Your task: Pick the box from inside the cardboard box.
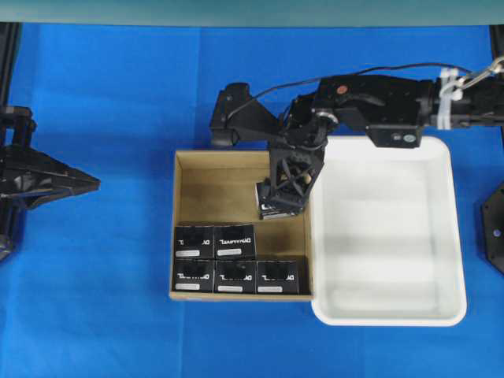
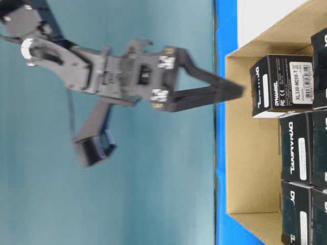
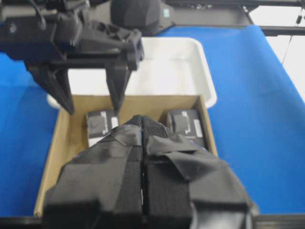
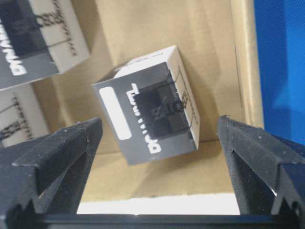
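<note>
The right gripper (image 4: 157, 143) hangs over the cardboard box (image 1: 183, 228) with its fingers spread wide, 1 finger (image 4: 52, 152) at each side of the box (image 4: 150, 112) and neither touching it. That box sits alone on the carton floor near the wall beside the white tray (image 1: 453, 236), turned askew to the walls and to the line between the fingers. In the overhead view the gripper covers most of it, so only its lower edge shows.

The 5 other black boxes (image 1: 235, 260) lie in 2 rows along the carton wall at the bottom of the overhead view, apart from the target. The left gripper (image 3: 141, 126) is pressed together and holding nothing, parked well off to the side above the blue worktop (image 1: 94, 315).

The risks I see from here:
1. Because the box is rotated, closing as aligned would likely catch it on corners rather than flat faces, and it could twist or squirt out.
2. The outer finger works close to the carton wall; a descent slightly off could land on the rim and shove the whole carton.
3. How far the fingertips stand above the box is hard to judge, so closing too high may only pinch the top edge and drop it on the lift.
</note>
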{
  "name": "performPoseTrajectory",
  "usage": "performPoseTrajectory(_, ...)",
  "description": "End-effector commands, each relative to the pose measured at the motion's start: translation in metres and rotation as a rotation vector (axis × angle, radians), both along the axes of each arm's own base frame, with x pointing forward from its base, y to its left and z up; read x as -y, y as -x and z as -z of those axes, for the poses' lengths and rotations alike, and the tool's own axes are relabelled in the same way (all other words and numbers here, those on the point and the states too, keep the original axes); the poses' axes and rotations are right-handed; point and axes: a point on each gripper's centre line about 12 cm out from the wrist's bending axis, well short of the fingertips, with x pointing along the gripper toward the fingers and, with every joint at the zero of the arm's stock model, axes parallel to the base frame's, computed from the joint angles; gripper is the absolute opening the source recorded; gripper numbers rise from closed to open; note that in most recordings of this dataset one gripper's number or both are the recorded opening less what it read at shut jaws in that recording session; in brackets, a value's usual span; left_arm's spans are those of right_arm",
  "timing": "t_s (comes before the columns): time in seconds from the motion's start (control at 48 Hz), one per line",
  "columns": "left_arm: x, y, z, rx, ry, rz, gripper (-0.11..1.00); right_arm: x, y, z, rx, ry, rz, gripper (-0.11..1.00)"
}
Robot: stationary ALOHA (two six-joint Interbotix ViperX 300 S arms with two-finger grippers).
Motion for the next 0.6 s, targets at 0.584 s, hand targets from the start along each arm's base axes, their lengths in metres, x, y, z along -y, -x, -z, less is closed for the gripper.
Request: performPoseTrajectory(0.584,0.0,0.006,-0.014,-0.011,0.001,0.0,-0.07,-0.014,0.027,-0.166,0.09,0.009,-0.118,1.0)
